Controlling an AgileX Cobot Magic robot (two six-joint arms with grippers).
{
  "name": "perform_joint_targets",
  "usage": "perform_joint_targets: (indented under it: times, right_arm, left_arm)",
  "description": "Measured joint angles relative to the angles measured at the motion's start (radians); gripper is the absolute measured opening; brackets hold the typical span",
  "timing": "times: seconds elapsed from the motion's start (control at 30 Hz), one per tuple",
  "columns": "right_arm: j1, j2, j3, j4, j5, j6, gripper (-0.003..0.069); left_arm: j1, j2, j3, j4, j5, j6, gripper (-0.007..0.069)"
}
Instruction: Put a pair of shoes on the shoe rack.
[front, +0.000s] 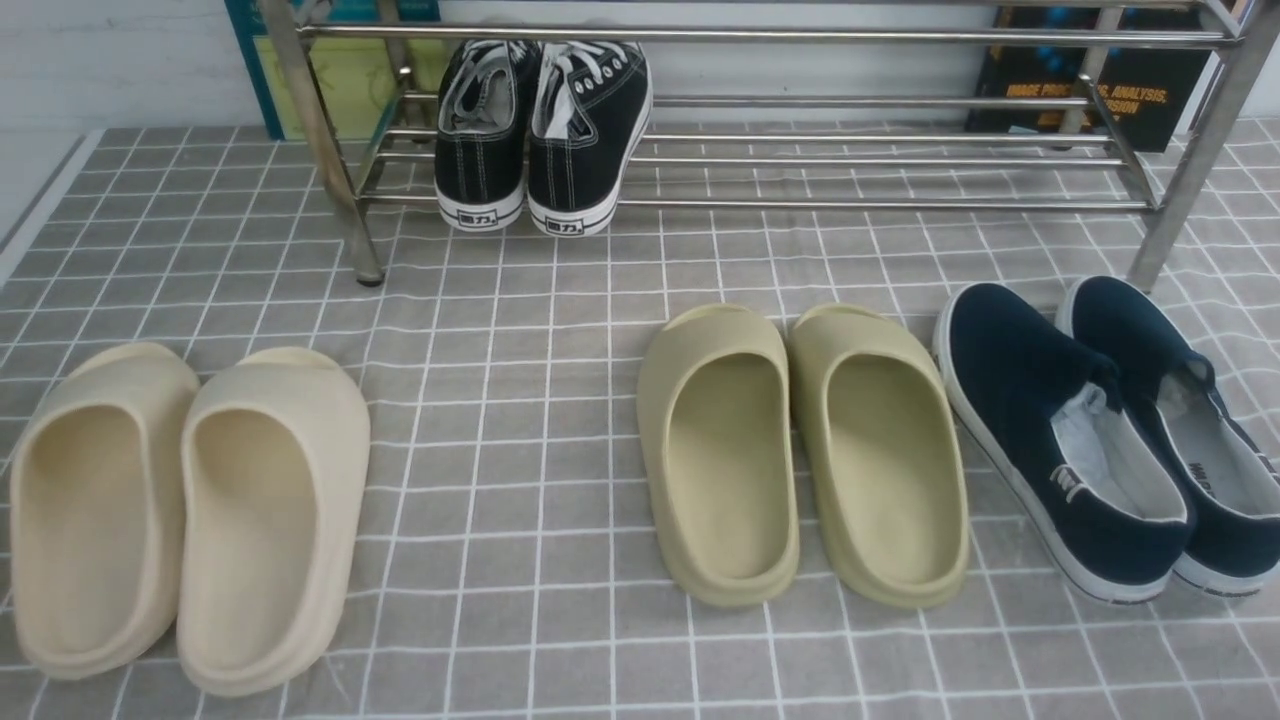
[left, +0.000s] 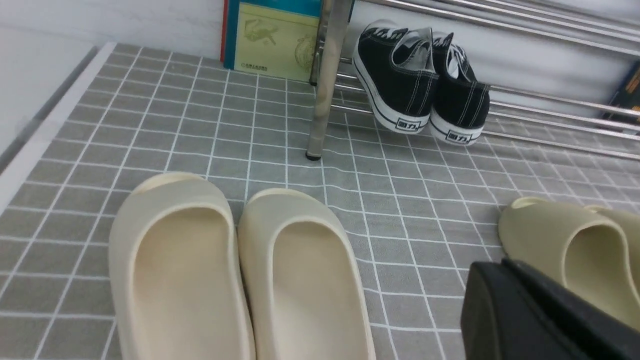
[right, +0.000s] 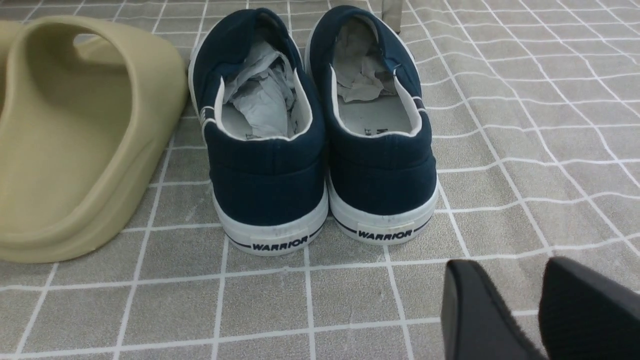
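Observation:
The pair of black canvas sneakers (front: 540, 130) stands side by side on the lower bars of the silver shoe rack (front: 850, 160), near its left legs, heels toward me. The sneakers also show in the left wrist view (left: 425, 95). No gripper shows in the front view. My left gripper (left: 500, 272) is high over the cloth between the cream and olive slides, fingers pressed together, holding nothing. My right gripper (right: 505, 280) hovers just behind the heels of the navy slip-ons, its fingers a little apart and empty.
Cream slides (front: 190, 510) lie front left, olive slides (front: 800, 450) in the middle, navy slip-ons (front: 1110, 440) front right, all on the grey checked cloth (front: 520, 400). Books (front: 1090, 90) lean on the wall behind the rack.

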Motion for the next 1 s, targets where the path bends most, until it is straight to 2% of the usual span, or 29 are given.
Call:
perform_joint_targets:
  times: [0.13,0.3,0.57,0.73,1.0]
  right_arm:
    - [0.000,0.000,0.000,0.000,0.000,0.001,0.0239]
    - [0.000,0.000,0.000,0.000,0.000,0.002,0.0239]
    - [0.000,0.000,0.000,0.000,0.000,0.002,0.0239]
    - [0.000,0.000,0.000,0.000,0.000,0.002,0.0239]
    - [0.000,0.000,0.000,0.000,0.000,0.002,0.0239]
  left_arm:
    - [0.084,-0.084,0.207,-0.127,-0.190,0.140,-0.0013]
    - [0.105,-0.149,0.363,-0.147,-0.271,0.158,-0.0013]
    - [0.105,-0.149,0.481,-0.082,-0.260,0.078,-0.0013]
    - [0.105,-0.149,0.481,-0.077,-0.201,0.080,-0.0013]
    - [0.140,-0.149,0.482,-0.077,-0.196,0.100,-0.0013]
